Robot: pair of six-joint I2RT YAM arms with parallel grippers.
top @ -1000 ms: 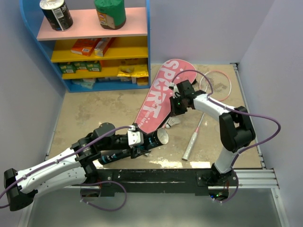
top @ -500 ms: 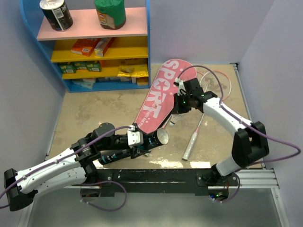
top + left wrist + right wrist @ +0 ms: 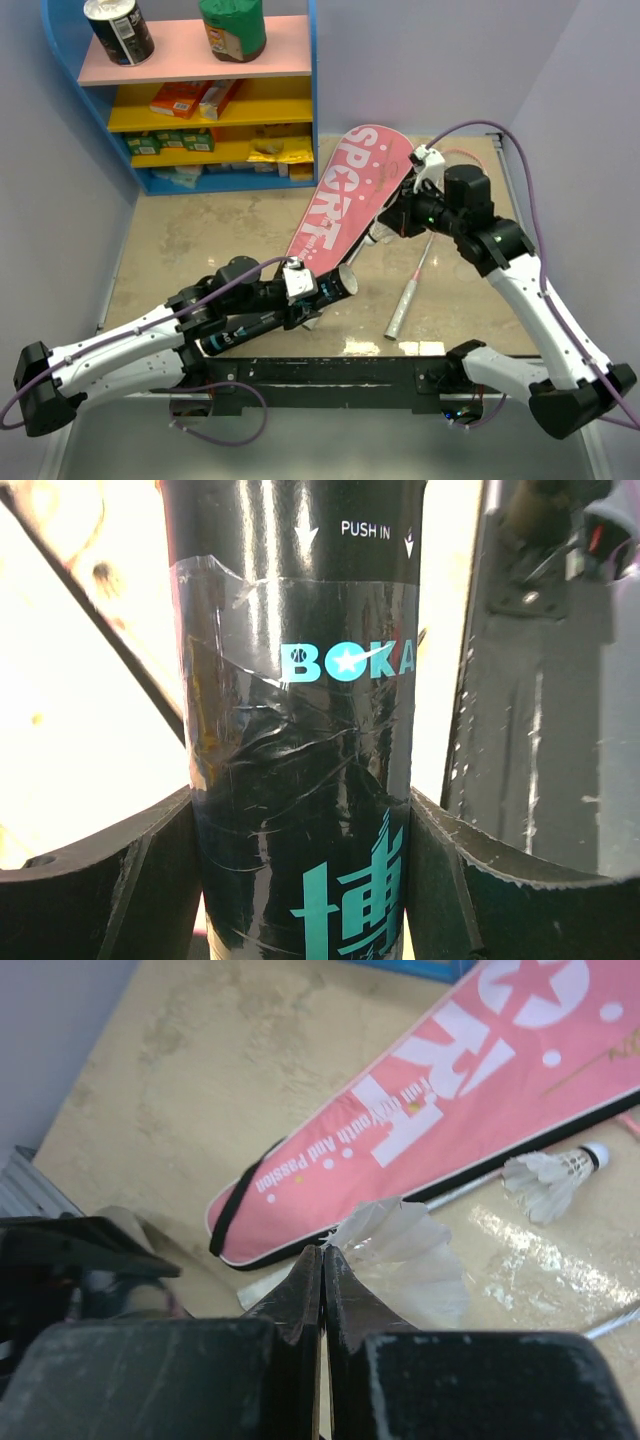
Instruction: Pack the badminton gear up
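**A:** What is the left arm doing?

**B:** The left fingers are gripping the black tube from both sides. They are standing fairly wide, because the tube is filling the whole gap between them. Teal "BOKA" lettering is facing the wrist camera. From above, the tube is lying slantwise low over the near part of the worktop. Its open end is pointing up and to the right, close beside the narrow end of the pink cover.

**A:** And the right arm?

**B:** The right fingers are pressing flat together with no gap showing. They are pinching the feather edge of a white shuttlecock, which is hanging just past their tips, above the cover's black-edged narrow end.

**A:** Is anything else lying about?

**B:** A second shuttlecock is resting on the worktop just beside the cover's long edge, with its cork pointing along that edge. The cover is lying flat and slantwise, with "SPORT" facing up. A racket is lying to its right, with its white grip toward the arms and its thin pink shaft running up under the right arm.

**A:** And behind all that?

**B:** A blue shelf unit is standing at the far left, close beside the pink cover. Two cans are sitting on its top shelf.
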